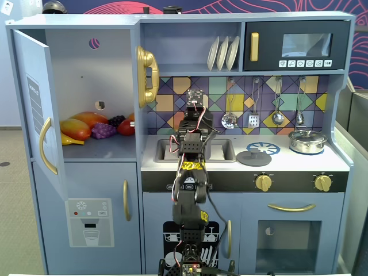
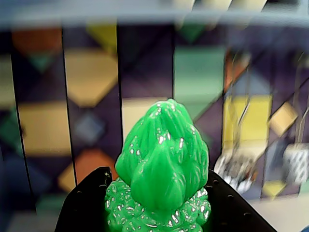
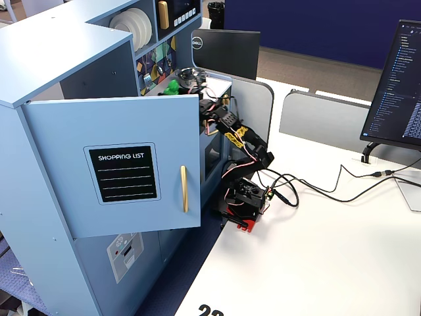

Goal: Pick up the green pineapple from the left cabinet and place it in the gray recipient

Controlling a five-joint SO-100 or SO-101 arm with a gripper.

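The green pineapple (image 2: pixel 161 169) sits upright between my gripper's (image 2: pixel 159 195) two black fingers (image 2: pixel 89 203), leafy top up, and fills the lower middle of the wrist view. The gripper is shut on it and holds it in front of the coloured tile backsplash, above the sink (image 1: pixel 221 150). In a fixed view the pineapple (image 3: pixel 172 86) shows as a small green spot past the door's top edge. The left cabinet (image 1: pixel 86 69) stands open, its blue door (image 1: pixel 33 103) swung out. The gray recipient is partly visible; the arm (image 1: pixel 190 172) covers the middle of the sink.
Mangoes (image 1: pixel 77 127), a purple grape bunch (image 1: pixel 103 130) and a red fruit (image 1: pixel 126 126) lie in the left cabinet. A gray lid (image 1: pixel 253 157) and a shiny silver pot (image 1: pixel 307 141) sit on the stove. Utensils (image 1: pixel 253 106) hang on the backsplash. The microwave (image 1: pixel 296 45) is top right.
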